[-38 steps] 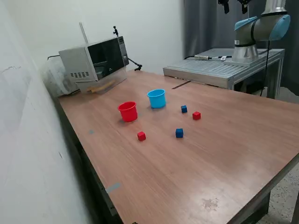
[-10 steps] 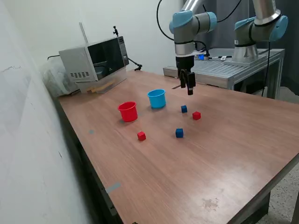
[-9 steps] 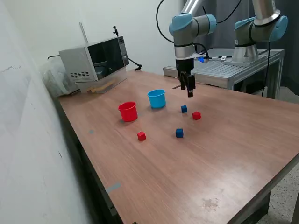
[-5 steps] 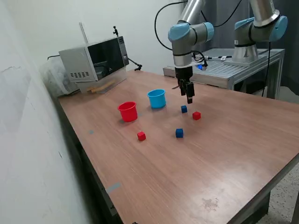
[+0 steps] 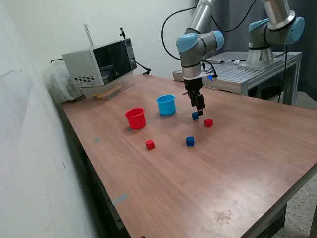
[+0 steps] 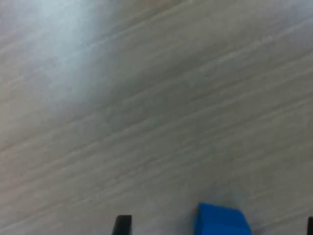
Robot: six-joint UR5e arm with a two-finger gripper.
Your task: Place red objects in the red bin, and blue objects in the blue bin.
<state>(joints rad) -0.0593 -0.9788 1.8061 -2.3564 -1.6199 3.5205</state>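
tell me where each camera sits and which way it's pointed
Exterior view: off the arm, above one table corner, looking down across it at the cups, cubes and microwave; shows the arm and claw.
Wrist view: on the wrist, facing down at the tabletop from close up; only two dark fingertips show.
Shared: the blue cube between the open claw's tips.

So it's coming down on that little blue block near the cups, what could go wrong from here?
The gripper hangs just above the blue cube, which in the wrist view sits about midway between the fingertips; one finger might still land on it or push it aside.

A red cube lies close by, so a nudged block or finger could knock it.

The light blue cup is small, so a drop might miss or tip it.
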